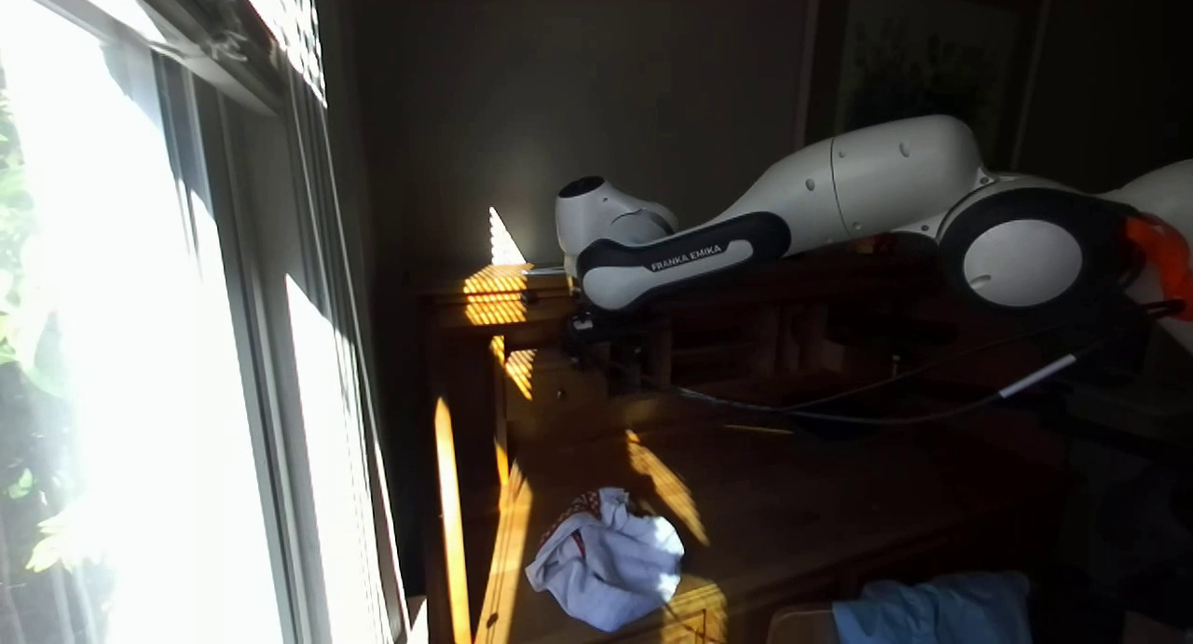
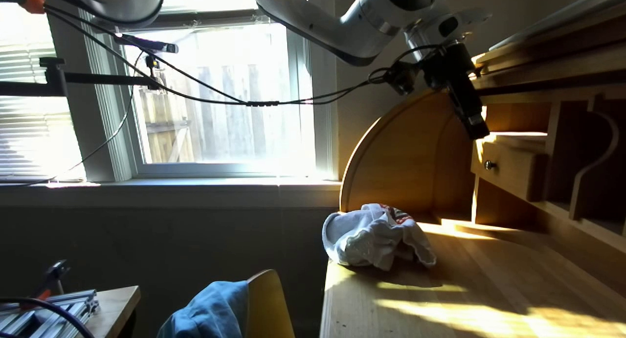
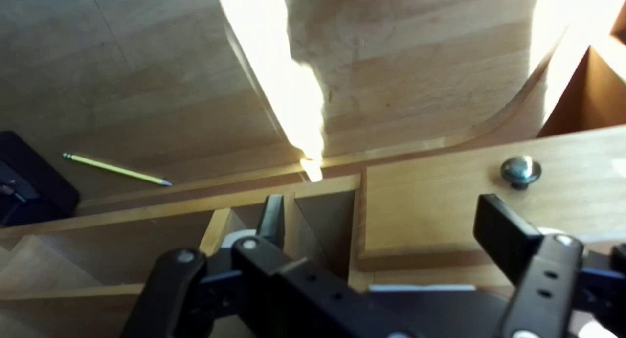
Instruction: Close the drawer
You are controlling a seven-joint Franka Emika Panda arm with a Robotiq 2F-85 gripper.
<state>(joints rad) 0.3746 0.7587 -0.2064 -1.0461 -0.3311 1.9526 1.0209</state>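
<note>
The small wooden drawer sits in the desk's hutch and has a round metal knob. Its front stands slightly proud of the frame; how far it is out is hard to tell. The drawer front also shows in the wrist view with its knob, and dimly in an exterior view. My gripper is open and empty, fingers wide apart. In the wrist view one finger overlaps the drawer front near the knob, the other the cubbies. The gripper is just above the drawer; contact cannot be told.
Open cubbies with dividers adjoin the drawer. A crumpled white cloth lies on the desktop. A pencil and a dark object lie on the desk. A chair with a blue cloth stands in front, and a window is beside the desk.
</note>
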